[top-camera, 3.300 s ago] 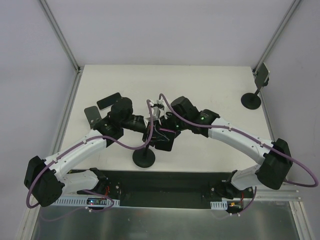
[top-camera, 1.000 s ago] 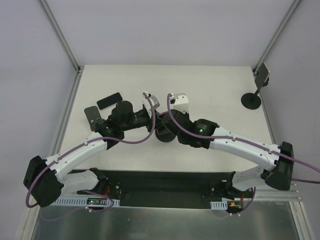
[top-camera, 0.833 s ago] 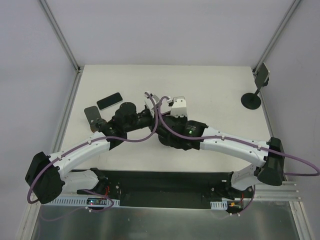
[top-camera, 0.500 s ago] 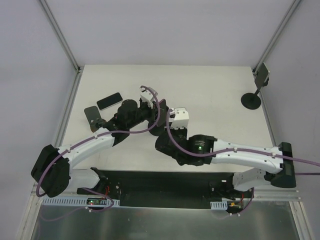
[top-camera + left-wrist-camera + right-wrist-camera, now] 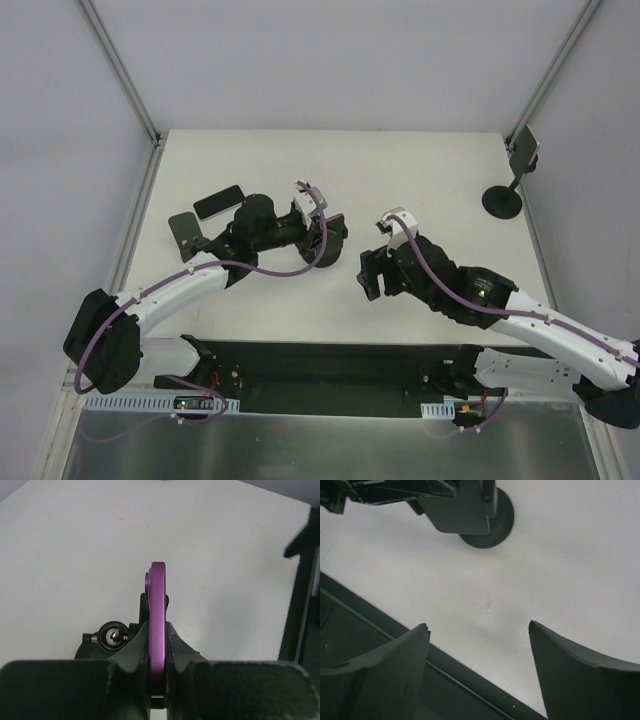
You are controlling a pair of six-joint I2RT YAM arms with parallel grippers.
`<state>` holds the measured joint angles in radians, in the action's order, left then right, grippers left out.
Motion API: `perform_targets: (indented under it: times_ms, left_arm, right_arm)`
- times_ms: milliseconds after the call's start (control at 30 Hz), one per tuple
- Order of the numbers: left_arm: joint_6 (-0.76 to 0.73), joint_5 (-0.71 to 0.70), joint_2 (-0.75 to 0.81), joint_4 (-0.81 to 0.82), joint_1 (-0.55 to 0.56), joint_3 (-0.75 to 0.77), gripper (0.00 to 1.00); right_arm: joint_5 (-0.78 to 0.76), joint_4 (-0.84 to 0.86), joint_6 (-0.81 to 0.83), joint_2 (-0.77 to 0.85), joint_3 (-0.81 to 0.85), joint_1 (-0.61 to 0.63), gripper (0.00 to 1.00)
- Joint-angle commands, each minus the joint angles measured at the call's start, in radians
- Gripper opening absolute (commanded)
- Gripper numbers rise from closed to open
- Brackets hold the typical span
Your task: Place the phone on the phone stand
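My left gripper [image 5: 326, 240] is shut on the phone [image 5: 157, 595], a thin slab seen edge-on with a purple rim. It holds the phone upright at mid table, against the black ball-jointed head [image 5: 114, 636] of the phone stand. In the right wrist view the phone [image 5: 465, 512] shows a dark face and a purple side, right above the stand's round disc base [image 5: 497, 527]. My right gripper [image 5: 372, 272] is open and empty, a short way to the near right of the stand. Its fingers [image 5: 395, 655] hang over bare table beside the near edge.
A black flat slab [image 5: 218, 203] lies at the back left beside a dark tilted holder [image 5: 183, 230]. Another disc-based stand [image 5: 500, 202] with a grey head [image 5: 522, 150] is at the back right. A black strip [image 5: 330, 365] runs along the near edge.
My right gripper has opened and pulled back to the near right, away from the stand. The left gripper stays shut on the phone and has shifted toward the back.
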<state>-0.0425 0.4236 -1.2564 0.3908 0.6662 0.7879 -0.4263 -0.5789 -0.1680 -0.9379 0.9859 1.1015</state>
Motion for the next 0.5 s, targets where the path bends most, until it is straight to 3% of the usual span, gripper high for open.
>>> perform_targets:
  times_ms: [0,133,267,333,367,467]
  left_arm:
    - [-0.132,0.342,0.002,-0.161,0.016,0.04,0.0]
    - [-0.163,0.328,0.034,-0.182,0.016,0.034,0.0]
    - [-0.155,0.345,0.009,-0.262,0.015,0.096,0.0]
    - [-0.146,0.351,0.002,-0.3,0.01,0.123,0.07]
    - [-0.14,0.353,0.0,-0.305,0.007,0.129,0.19]
    - [-0.111,0.356,0.021,-0.305,-0.008,0.136,0.32]
  right_arm:
    - [0.287,0.065,0.268,0.06,-0.007,-0.044,0.89]
    - [0.281,0.022,0.324,0.047,0.034,-0.087,0.91]
    - [0.455,0.025,0.387,0.01,0.077,-0.129,0.91]
    - [0.512,0.013,0.409,-0.042,0.123,-0.163,0.91]
    - [0.581,0.011,0.435,-0.064,0.138,-0.181,0.9]
    - [0.694,0.008,0.458,-0.142,0.197,-0.273,0.88]
